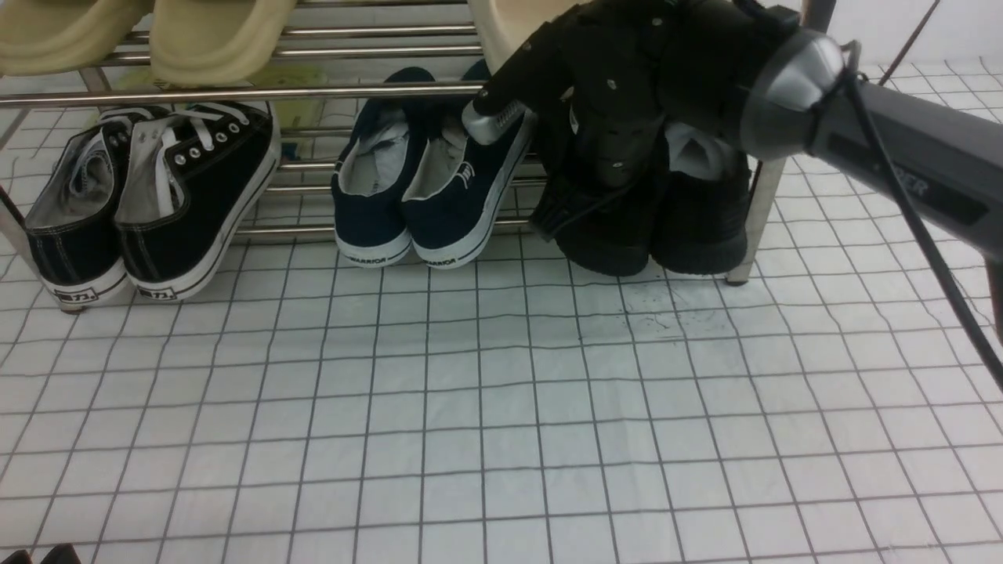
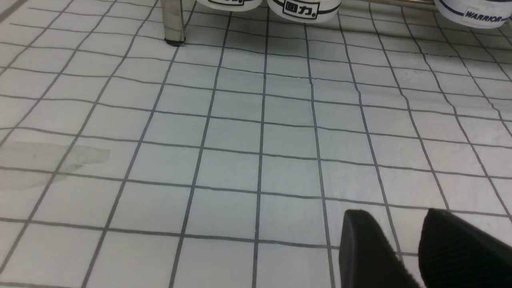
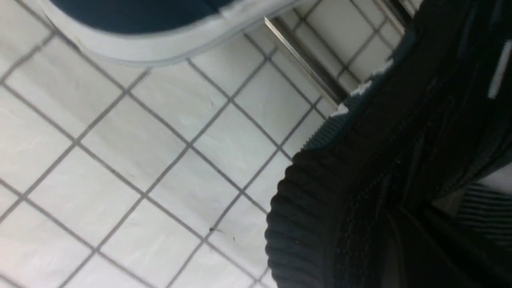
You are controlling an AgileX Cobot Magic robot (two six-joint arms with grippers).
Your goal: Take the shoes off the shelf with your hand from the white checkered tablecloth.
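At the shelf's (image 1: 235,94) right end, right end effector (image 1: 548,172) sits over the shoes (image 1: 701,235), probably to drag them out; whether it grips, I cannot tell; left end effector (image 2: 408,248) rests open

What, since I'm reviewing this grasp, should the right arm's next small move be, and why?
Probably a short, gentle pull toward the robot: the right tool is down on the shoes, whose heels already overhang the shelf's front bar. Its grip is hidden.
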